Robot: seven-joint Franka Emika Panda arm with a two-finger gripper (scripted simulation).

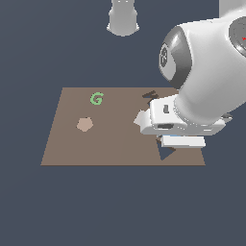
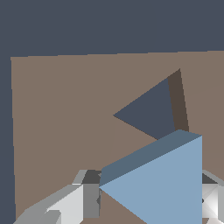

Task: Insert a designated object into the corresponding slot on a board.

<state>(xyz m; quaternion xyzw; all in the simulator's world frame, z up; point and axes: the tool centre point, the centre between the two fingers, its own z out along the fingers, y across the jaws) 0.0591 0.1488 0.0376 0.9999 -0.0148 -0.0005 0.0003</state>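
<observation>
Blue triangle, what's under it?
Under the blue triangle lies the brown board, with the dark triangular slot just beyond. The gripper holds it; what's directly beneath is hidden.

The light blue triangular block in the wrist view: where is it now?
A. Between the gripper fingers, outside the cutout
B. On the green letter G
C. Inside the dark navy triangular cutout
A: the light blue triangular block sits between the grey fingers, beside the unfilled dark navy triangular cutout.
</observation>
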